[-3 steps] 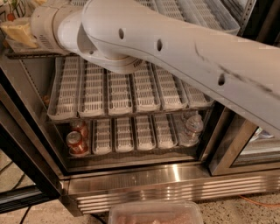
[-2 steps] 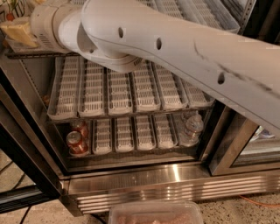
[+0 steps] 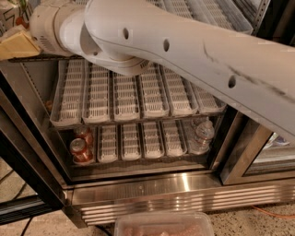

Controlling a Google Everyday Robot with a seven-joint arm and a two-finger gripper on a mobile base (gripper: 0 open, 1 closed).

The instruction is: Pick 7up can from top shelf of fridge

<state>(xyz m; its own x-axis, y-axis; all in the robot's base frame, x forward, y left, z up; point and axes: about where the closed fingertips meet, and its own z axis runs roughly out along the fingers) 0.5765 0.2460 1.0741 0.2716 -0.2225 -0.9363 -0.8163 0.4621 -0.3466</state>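
The white and green 7up can [image 3: 10, 17] shows only in part at the far top left corner, its red dot just visible, at the level of the top shelf [image 3: 216, 14] of the fridge [image 3: 161, 196]. My gripper [image 3: 17, 40] is at the top left, right beside and just under the can, with a tan part showing. My big white arm [image 3: 184, 50] crosses the view from the right and hides most of the top shelf. I cannot tell whether the gripper holds the can.
A middle shelf [image 3: 124, 97] carries white slotted trays. The lower shelf holds red-orange soda cans [image 3: 80, 147] at the left and a clear water bottle [image 3: 203, 136] at the right. A glass door [image 3: 272, 152] stands open at the left. A plastic container [image 3: 163, 226] lies on the floor.
The arm's wrist end has shifted slightly to the left and the gripper is open wider. The shelves and their contents have not moved.
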